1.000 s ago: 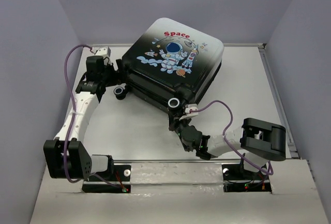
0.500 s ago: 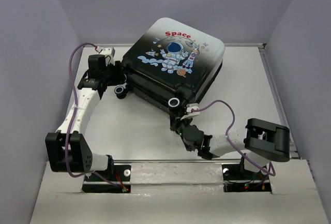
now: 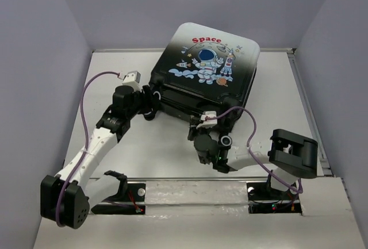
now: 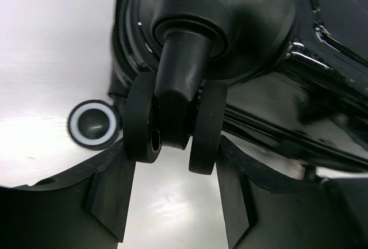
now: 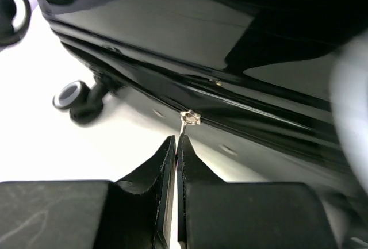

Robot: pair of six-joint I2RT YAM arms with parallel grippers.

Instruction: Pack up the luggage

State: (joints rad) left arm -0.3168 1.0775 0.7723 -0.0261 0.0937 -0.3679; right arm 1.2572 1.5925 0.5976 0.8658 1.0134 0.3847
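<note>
The luggage (image 3: 210, 59) lies closed and flat at the back of the table, astronaut print up, and its glossy black side fills the left wrist view (image 4: 276, 42). My left gripper (image 3: 148, 98) reaches its near left corner. There the twin black wheel (image 4: 204, 128) sits between the fingers, and my left gripper (image 4: 172, 145) is shut on it, both pads against its sides. At the front edge my right gripper (image 3: 199, 129) is shut on the small silver zipper pull (image 5: 183, 125). The closed tips of my right gripper (image 5: 177, 141) sit just below the zip line of the luggage (image 5: 172, 25).
Another white-rimmed wheel (image 3: 225, 140) sticks out beside the right arm, and one (image 5: 72, 95) shows to the left of the zipper. A wheel (image 4: 93, 124) also lies left of the left fingers. Grey walls close in on both sides of the table (image 3: 144, 145).
The luggage has swung and shifted to the right. My left arm followed it inward and its jaws closed onto the corner wheel. The right gripper stayed shut on the zipper pull.
</note>
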